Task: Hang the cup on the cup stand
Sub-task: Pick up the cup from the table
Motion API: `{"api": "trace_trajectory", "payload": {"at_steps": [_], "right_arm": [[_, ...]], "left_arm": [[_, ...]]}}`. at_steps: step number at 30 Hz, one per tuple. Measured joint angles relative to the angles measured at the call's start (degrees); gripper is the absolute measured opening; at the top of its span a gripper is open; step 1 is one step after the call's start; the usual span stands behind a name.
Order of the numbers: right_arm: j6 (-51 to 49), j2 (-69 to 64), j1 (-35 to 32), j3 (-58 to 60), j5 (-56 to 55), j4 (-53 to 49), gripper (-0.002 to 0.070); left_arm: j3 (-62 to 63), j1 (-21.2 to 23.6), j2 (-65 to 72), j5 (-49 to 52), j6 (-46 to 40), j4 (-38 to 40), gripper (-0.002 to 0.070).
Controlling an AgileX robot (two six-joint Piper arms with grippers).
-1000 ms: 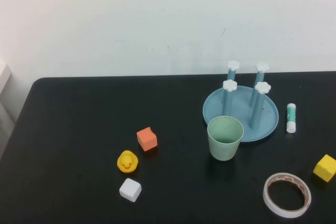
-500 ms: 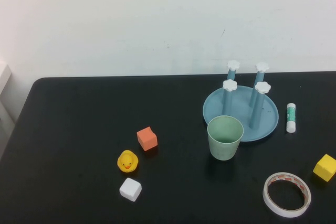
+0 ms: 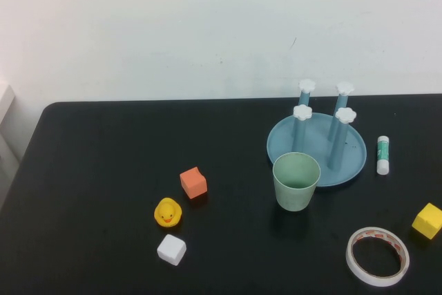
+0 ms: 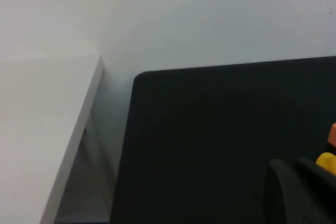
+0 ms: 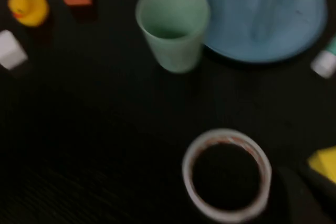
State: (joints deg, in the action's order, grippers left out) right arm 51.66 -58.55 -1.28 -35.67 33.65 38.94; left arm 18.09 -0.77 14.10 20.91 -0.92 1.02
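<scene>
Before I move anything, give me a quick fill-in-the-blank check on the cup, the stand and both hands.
1. The cup stands upright with its mouth facing ____.
2. The cup stand has ____ pegs, all bare.
3. The roll of tape lies to the cup's ____ side, nearer the robot.
4. In the high view, the left hand and right hand are both ____ of sight.

Missing words: up; four; right; out

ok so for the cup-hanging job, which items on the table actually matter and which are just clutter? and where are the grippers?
Job items: cup, upright and mouth up, in front of the cup stand, whose four pegs are bare.

Clutter: orange cube, rubber duck, white cube, tape roll, yellow cube, glue stick.

Neither the left gripper nor the right gripper shows in the high view; only a dark edge shows in each wrist view.
</scene>
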Motion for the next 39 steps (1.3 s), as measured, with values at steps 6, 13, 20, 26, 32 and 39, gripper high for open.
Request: {"api": "trace_trajectory", "payload": {"at_steps": [6, 13, 20, 26, 32, 39], "right_arm": [[18.54, -14.75, 3.49, -4.57, -4.50, 17.23, 0.0155], [26.27, -31.66, 13.04, -13.17, -12.96, 29.76, 0.0382], [26.40, -46.85, 17.27, -22.34, -18.06, 38.34, 0.0409], [26.40, -51.45, 17.36, -24.80, -21.85, 41.17, 0.0410], [26.40, -53.43, 17.36, -25.00, -22.78, 42.15, 0.0410], [26.63, -55.85, 17.36, -25.00, -21.33, 43.42, 0.0409]], "left_arm": [[-0.77, 0.00, 0.00, -2.29, 0.92, 1.02, -0.0002], [-2.44, 0.00, 0.00, -5.00, 1.22, 1.12, -0.0002], [-3.11, 0.00, 0.00, -6.59, 1.22, 1.12, -0.0002], [-3.11, 0.00, 0.00, -6.59, 1.22, 1.12, -0.0002], [-3.24, 0.00, 0.00, -6.94, 1.22, 1.12, -0.0002], [-3.28, 0.00, 0.00, -7.04, 1.22, 1.34, -0.0002]]}}
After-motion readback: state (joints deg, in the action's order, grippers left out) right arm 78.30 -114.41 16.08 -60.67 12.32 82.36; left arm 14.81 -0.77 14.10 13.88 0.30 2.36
